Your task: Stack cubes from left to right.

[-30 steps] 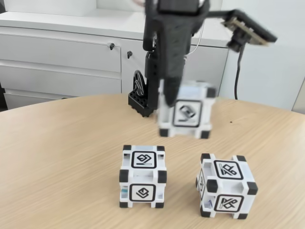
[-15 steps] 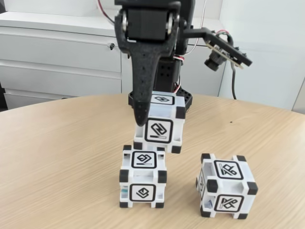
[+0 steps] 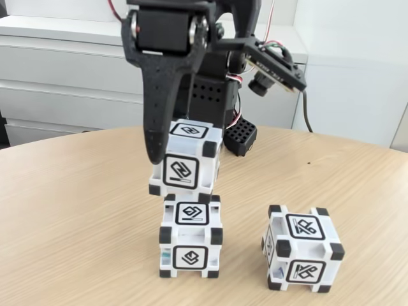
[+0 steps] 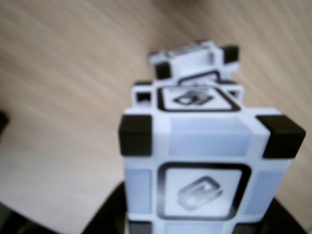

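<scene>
While black claw [image 3: 182,167] grips white plastic cube [image 3: 185,167] above middle cube [image 3: 190,236], we must centre, lower, release.

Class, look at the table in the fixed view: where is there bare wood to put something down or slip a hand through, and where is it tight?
Bare patches: the wide wood left of the bottom cube, and the far right of the table beyond the right cube. A narrow lane runs between those two cubes. Crowded: the middle, where the gripper holds the top cube just over the bottom one, arm base behind.
</scene>
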Tool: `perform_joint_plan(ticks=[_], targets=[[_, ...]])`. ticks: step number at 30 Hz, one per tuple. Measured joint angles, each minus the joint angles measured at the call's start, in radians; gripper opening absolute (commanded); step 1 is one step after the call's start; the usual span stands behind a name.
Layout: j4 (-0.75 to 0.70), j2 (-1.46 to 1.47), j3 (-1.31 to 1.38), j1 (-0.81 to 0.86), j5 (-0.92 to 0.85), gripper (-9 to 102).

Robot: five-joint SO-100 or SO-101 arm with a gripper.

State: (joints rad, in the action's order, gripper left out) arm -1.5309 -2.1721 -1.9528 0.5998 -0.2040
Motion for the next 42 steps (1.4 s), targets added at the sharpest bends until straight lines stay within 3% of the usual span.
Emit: perform_joint_plan(ticks=[20, 33, 42], targets=[[0.006, 0.115, 0.0, 0.0, 0.04, 0], [0.153, 0.121, 0.0, 0.0, 0.029, 0], [0.169, 0.121, 0.0, 0.0, 0.025, 0]])
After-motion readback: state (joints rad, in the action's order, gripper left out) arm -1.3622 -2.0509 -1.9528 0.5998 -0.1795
